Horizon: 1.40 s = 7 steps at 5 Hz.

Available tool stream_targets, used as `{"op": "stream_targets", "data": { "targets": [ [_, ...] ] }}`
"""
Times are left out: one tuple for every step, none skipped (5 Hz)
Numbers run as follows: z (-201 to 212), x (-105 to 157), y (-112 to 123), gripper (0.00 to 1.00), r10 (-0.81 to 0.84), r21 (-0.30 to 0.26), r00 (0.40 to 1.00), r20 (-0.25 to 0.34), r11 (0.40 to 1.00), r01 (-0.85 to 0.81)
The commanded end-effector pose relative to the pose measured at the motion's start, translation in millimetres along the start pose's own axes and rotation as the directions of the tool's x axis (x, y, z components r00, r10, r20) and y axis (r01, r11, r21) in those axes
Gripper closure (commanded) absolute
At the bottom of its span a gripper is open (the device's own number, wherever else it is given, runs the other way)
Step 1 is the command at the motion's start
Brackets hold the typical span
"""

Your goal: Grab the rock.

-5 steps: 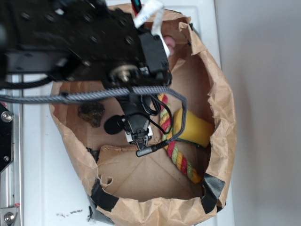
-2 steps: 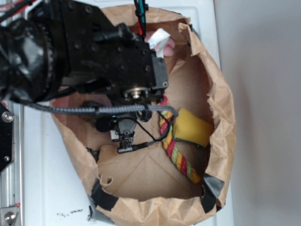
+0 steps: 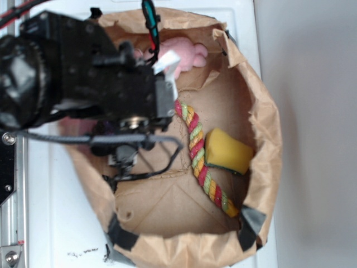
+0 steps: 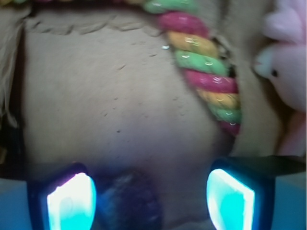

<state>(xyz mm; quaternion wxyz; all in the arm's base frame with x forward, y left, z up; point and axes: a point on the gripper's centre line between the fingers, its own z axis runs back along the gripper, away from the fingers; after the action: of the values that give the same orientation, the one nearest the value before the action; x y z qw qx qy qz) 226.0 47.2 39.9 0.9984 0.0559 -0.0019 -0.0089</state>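
In the wrist view the rock (image 4: 125, 200) is a dark, lumpy stone on the brown paper floor. It lies between my two glowing fingertips, close beside the left one (image 4: 72, 201) and well apart from the right one (image 4: 230, 196). My gripper (image 4: 151, 201) is open around it, the jaws wide and not pressing on it. In the exterior view the gripper (image 3: 122, 163) hangs low at the left side of the paper bag (image 3: 262, 134), and the black arm hides the rock.
A red, yellow and green rope toy (image 3: 199, 159) runs across the bag floor, with a yellow sponge (image 3: 227, 151) to its right. A pink plush (image 3: 187, 56) lies at the back. The bag's paper walls rise close on the gripper's left.
The arm has swung left across the bag and now covers the rock in the exterior view. The pink plush and the upper rope have come into sight.
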Motion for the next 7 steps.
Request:
{"op": "stream_targets", "data": {
  "targets": [
    [5.6, -2.5, -8.8, 0.00, -0.011, -0.019, 1.000, 0.012, 1.000, 0.011],
    [3.2, -10.4, -19.5, 0.00, -0.038, -0.046, 0.999, -0.014, 0.998, 0.037],
    [4.4, -14.1, -23.8, 0.00, -0.051, -0.072, 0.998, -0.021, 0.996, 0.049],
    [7.0, -13.4, -28.5, 0.00, -0.051, -0.096, 0.999, -0.008, 0.994, 0.050],
    [3.7, -3.0, -28.9, 0.00, -0.033, -0.092, 0.999, 0.017, 0.995, 0.035],
    [-8.8, 10.0, -22.0, 0.00, 0.005, -0.053, 1.000, 0.014, 0.999, -0.004],
    [-19.2, 11.3, -23.5, 0.00, -0.007, -0.009, 1.000, 0.026, 1.000, 0.007]
  ]
}}
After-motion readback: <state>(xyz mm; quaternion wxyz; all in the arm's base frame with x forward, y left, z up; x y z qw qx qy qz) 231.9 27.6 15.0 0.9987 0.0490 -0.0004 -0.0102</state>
